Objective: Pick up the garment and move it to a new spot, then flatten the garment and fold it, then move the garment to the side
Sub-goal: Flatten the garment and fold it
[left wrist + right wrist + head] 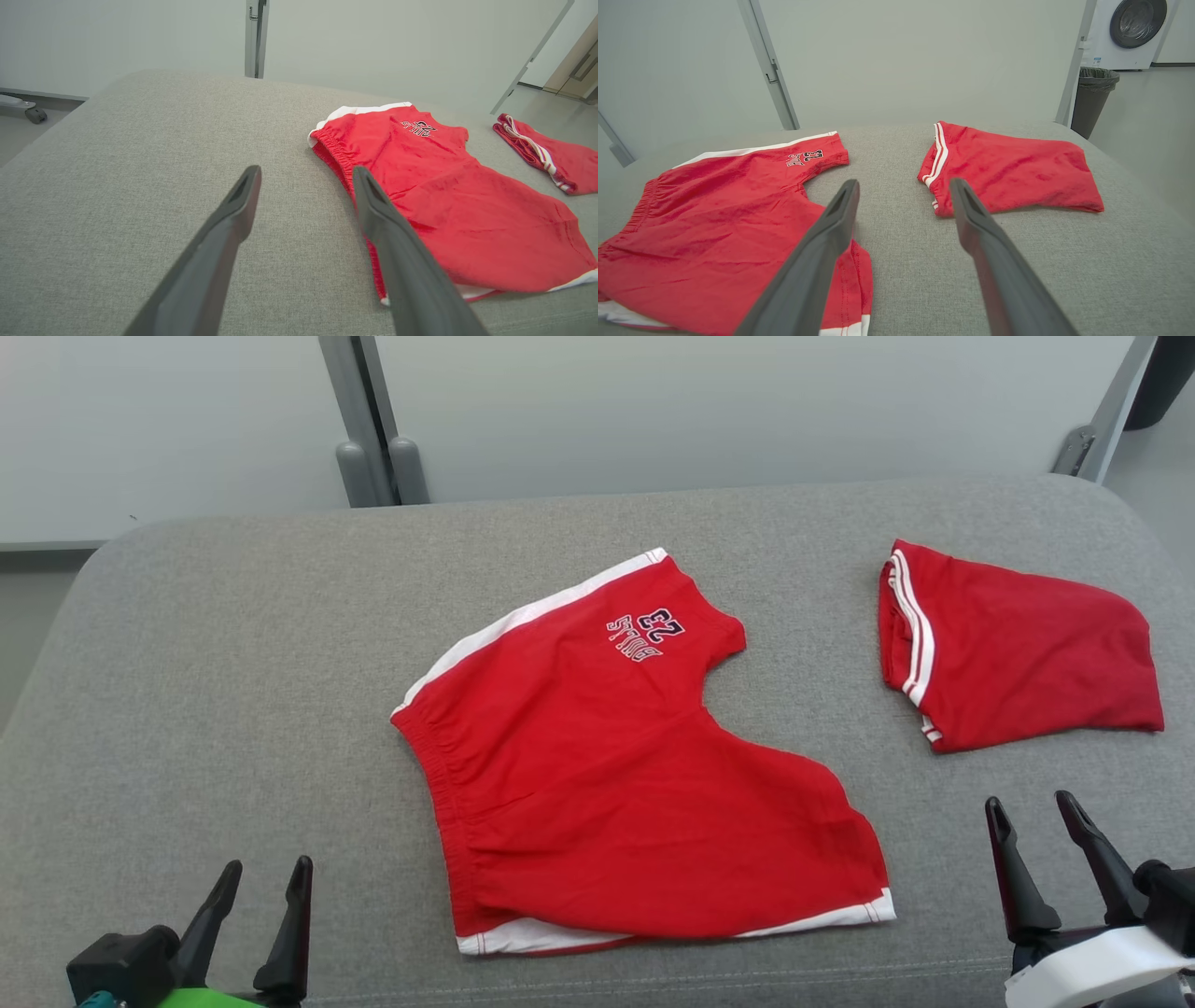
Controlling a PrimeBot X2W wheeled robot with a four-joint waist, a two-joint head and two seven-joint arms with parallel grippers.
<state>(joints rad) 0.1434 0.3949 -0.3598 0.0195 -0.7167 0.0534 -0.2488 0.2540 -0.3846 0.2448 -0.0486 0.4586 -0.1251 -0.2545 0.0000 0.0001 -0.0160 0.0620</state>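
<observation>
— How did our pincers stand?

— Both released and bare. Our left gripper (264, 870) sat at the near edge with its fingers spread, near the closest waistband corner. Our right gripper (1030, 803) was just as wide and just as empty, near the hem of the closer leg.

— And the shorts?

— The red shorts (635, 775) lay in the middle of the pad, spread nearly flat. The waistband was toward our left, and the leg with the printed number pointed away from us. We judged the flattening about done and the fold the step in hand.

— How did we mean to do it well?

— Pinch low and take both layers at once, left on the near waistband corner, right on the near hem corner (the white stripe ran between the two, a handy guide). We would lift together, carry the near leg over onto the far one, and match the white stripes before letting go. Uneven lifting would likely have dragged in wrinkles.

— What lay around us?

— A grey woven padded surface (233, 663), soft-looking with rounded corners, and a second red garment (1018, 653), already folded, well apart to our right. Beyond stood pale wall panels (700, 401) split by a grey post (373, 457). The right wrist view caught a washing machine (1129, 32) and a dark bin (1094, 98) farther off.
</observation>
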